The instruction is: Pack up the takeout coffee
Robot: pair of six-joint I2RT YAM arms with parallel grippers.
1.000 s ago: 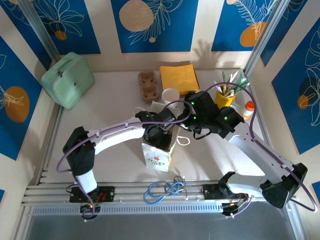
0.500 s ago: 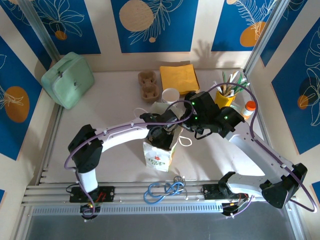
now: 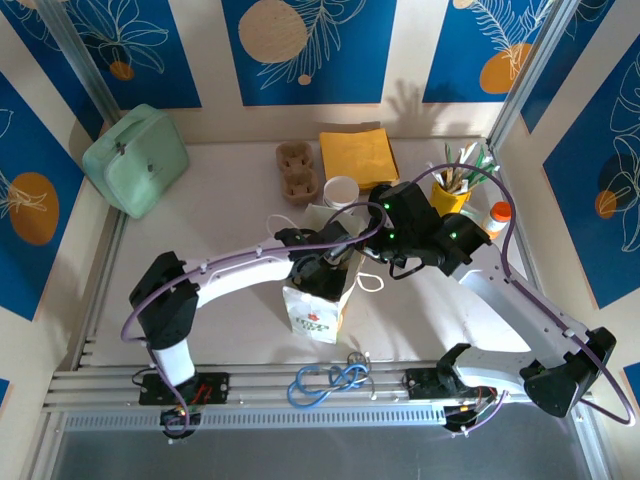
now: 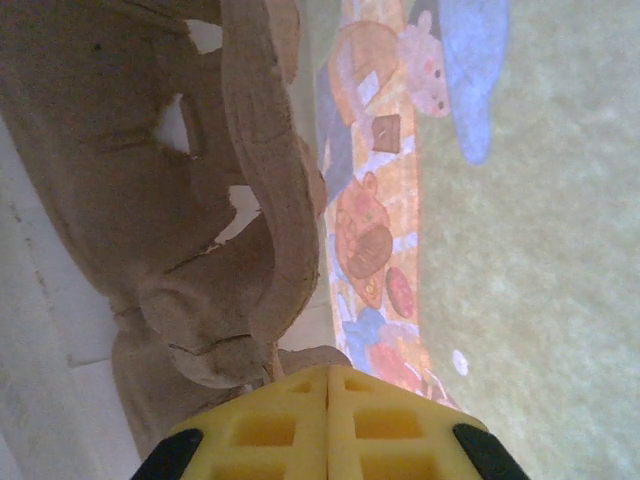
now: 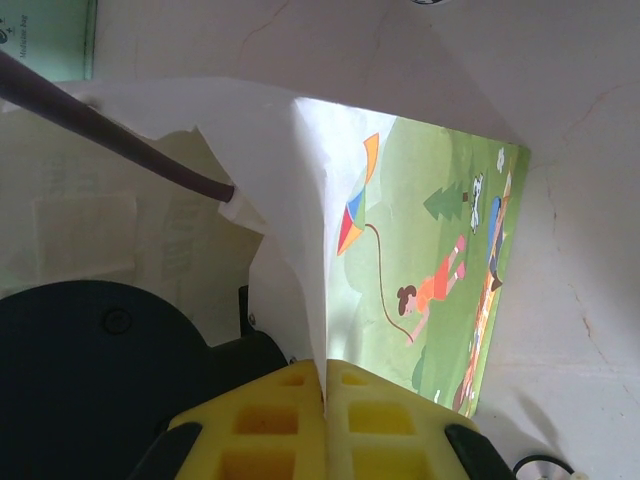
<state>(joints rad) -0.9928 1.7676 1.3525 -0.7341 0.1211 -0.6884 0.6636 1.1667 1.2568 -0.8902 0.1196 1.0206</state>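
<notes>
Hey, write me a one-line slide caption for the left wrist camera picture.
Left hand grips a brown pulp cup carrier inside the cartoon-printed paper bag.

Walls (image 3: pixel 408 60): cream, set with blue panels (image 3: pixel 310 45) bearing white leaf outlines and orange discs. Aluminium posts (image 3: pixel 530 70) slanting at the back corners. Surface (image 3: pixel 220 215): pale beige, evenly lit; soft shadows on the back wall. Slotted aluminium rails (image 3: pixel 260 385) along the near edge; grey strip (image 3: pixel 300 450) below.
</notes>
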